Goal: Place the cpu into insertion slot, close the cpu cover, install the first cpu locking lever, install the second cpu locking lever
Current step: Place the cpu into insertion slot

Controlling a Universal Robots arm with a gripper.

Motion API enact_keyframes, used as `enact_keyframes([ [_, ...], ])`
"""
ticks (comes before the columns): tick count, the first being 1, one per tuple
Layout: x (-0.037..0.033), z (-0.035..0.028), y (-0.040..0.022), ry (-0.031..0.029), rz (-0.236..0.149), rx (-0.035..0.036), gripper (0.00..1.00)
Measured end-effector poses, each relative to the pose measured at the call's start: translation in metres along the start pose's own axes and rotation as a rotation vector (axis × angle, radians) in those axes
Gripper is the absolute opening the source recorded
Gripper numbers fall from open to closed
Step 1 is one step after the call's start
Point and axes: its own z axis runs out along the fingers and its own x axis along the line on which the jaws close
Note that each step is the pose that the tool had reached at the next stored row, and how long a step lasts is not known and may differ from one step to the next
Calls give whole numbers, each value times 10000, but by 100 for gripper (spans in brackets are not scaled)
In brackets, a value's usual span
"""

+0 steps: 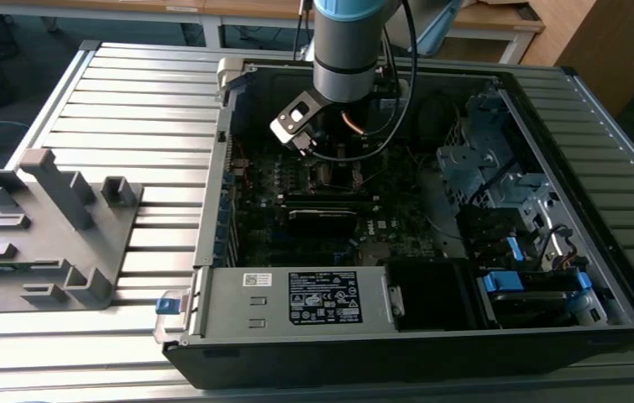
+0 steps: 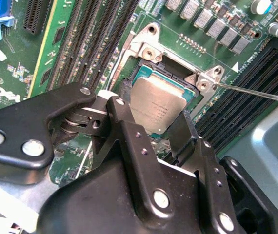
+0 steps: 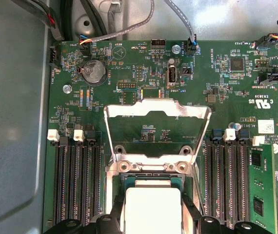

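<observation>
Fingers (image 2: 123, 124), two, clasp one cpu (image 2: 156, 105) at one insertion slot (image 2: 165, 68).

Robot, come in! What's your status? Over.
Black gripper shut on small grey square cpu, at silver-rimmed socket. Thin silver frame cover raised open. Nothing blocking.

A workshop: slatted metal bench (image 1: 126, 92), opened computer case (image 1: 406, 361).

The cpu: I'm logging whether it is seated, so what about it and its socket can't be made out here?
- The insertion slot centre: covered by the cpu in both wrist views.
- The cpu's near edge: cut off by the picture edge in the first wrist view; partly behind the gripper shut on it in the second.
- The slot in the exterior view: behind the arm.
</observation>
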Motion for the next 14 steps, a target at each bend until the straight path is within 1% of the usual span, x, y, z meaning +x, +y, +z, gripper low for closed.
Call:
enact_keyframes([
  [4,0,0,0,-2,0,0,54],
  [6,2,3,1,8,0,-6,55],
  [7,2,3,1,6,-1,-5,61],
  [8,1,3,1,6,0,-5,61],
  [9,0,1,0,1,0,-1,67],
  [14,0,-2,0,-4,0,1,67],
])
